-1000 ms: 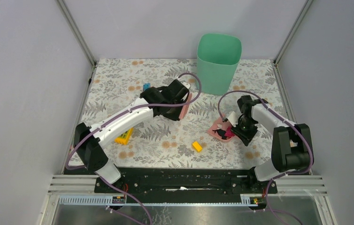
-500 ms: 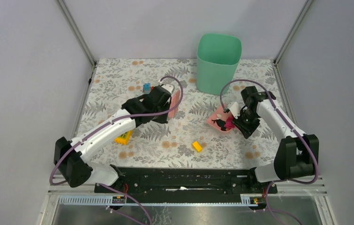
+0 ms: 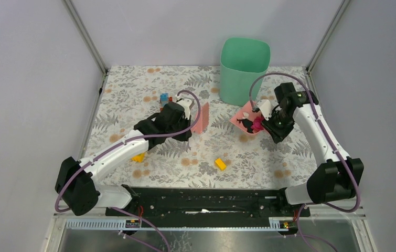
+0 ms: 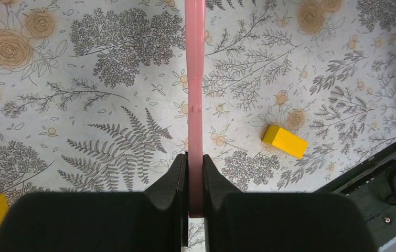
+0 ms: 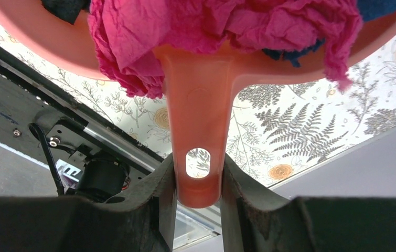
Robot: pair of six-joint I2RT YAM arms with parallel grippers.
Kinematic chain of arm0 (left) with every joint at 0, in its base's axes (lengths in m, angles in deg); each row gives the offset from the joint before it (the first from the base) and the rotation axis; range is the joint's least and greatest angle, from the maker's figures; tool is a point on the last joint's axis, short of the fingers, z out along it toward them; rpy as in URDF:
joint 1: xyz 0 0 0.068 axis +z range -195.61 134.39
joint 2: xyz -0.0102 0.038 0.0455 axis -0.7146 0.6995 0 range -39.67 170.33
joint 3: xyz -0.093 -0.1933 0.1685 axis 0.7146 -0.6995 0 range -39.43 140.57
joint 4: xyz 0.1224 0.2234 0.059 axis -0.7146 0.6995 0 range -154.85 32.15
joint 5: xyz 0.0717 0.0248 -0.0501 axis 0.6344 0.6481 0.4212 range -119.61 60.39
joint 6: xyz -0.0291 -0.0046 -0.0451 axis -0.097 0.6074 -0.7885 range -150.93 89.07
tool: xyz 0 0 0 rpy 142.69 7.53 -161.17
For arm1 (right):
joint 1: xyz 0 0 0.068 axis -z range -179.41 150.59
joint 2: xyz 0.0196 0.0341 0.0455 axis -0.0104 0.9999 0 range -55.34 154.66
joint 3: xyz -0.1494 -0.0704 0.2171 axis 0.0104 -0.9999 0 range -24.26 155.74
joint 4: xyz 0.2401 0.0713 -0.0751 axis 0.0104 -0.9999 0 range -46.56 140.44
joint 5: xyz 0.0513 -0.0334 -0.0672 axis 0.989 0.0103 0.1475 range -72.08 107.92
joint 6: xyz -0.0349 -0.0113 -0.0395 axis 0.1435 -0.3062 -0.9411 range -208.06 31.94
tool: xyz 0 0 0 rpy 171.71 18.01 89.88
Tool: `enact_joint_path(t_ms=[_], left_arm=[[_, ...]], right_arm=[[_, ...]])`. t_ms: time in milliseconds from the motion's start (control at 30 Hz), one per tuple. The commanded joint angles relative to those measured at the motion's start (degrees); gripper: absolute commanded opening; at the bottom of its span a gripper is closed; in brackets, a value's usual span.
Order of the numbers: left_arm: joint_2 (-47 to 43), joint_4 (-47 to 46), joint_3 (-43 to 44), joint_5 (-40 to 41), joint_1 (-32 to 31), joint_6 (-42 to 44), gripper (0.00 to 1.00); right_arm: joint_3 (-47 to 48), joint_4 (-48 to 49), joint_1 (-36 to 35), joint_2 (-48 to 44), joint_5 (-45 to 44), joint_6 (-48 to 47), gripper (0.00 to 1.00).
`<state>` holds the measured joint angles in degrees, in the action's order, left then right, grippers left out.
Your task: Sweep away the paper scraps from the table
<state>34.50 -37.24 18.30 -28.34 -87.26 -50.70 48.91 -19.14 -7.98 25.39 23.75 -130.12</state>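
left gripper (image 4: 195, 165) clamped tight on a thin pink hand brush, seen edge-on. the brush's long axis runs straight out from the fingers over the table (image 4: 80, 105). from the top camera it stands on edge mid-table, just right of the gripper and well left of the pan. cannot tell whether its lower edge touches the cover.

right gripper (image 5: 198, 178) pinched on the handle of a pink dustpan (image 5: 198, 110). the handle points back into the fingers and the pan body spreads out beyond them. the pan is just beside the near side of the green bin (image 3: 244, 63).

paper scraps (image 5: 211, 31): a crumpled magenta wad with dark blue and black bits, heaped in the pan, some hanging over the lip by the handle.

loose on the table: yellow brick (image 4: 285, 142) toward the near edge, blue brick (image 3: 163, 97) just beyond the left gripper.
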Motion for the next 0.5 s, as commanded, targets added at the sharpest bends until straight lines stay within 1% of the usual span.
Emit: enact_joint_path(t_ms=[0,200,467], left_arm=[[-2.47,-5.05,-0.62,-4.8,1.4,-0.18,0.0],[-3.19,-6.38,-2.05,-9.56,1.53,-2.05,0.0],[-3.36,-7.35,-2.72,-12.78,1.49,-2.73,0.0]], right_arm=[[5.68,-3.13,-0.47,-1.59,3.15,1.83,0.0],[13.88,-5.53,-0.47,0.13,4.86,3.09,0.0],[23.4,-6.62,-0.47,3.05,3.34,4.74,0.0]])
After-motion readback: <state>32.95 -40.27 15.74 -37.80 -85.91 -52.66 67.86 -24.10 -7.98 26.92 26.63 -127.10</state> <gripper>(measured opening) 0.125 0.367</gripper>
